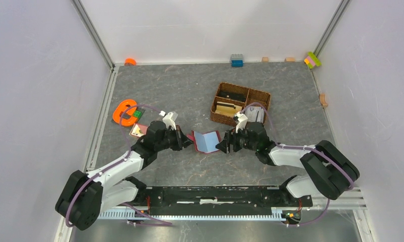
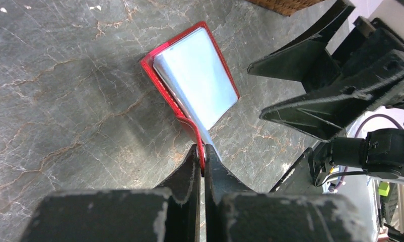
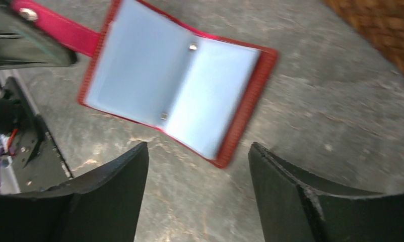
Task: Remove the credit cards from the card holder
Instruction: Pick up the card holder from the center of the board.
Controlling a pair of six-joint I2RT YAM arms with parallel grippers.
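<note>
Card holder (image 1: 206, 142) lies spread open on the bench (image 1: 190, 85), just beyond the arm bases and squarely between your two end effectors.

Left of the card holder you have a small tan-and-white flat piece (image 1: 137, 130). A little farther out that side is an orange ring-shaped toy (image 1: 124, 112) with a green block (image 1: 138, 114) touching it. Beyond the card holder and to its right stands a brown wicker basket (image 1: 245, 88) with divided compartments; nothing lies between it and the holder. Well past the card holder, along the far wall, sit a blue block (image 1: 237, 60), a few tan blocks and a multicoloured stack (image 1: 312, 59).

The holder's cover is dark red with a textured edge. Both inner leaves show light blue faces with two small metal studs along the fold. You cannot tell whether those faces are cards or sleeves. A red strap with a snap runs off its left side.

Your left end effector (image 2: 204, 156) comes in low from the holder's left, its fingers clamped tight on that strap. Your right end effector (image 3: 197, 151) sits low just right of the holder with its fingers spread wide, touching nothing.
</note>
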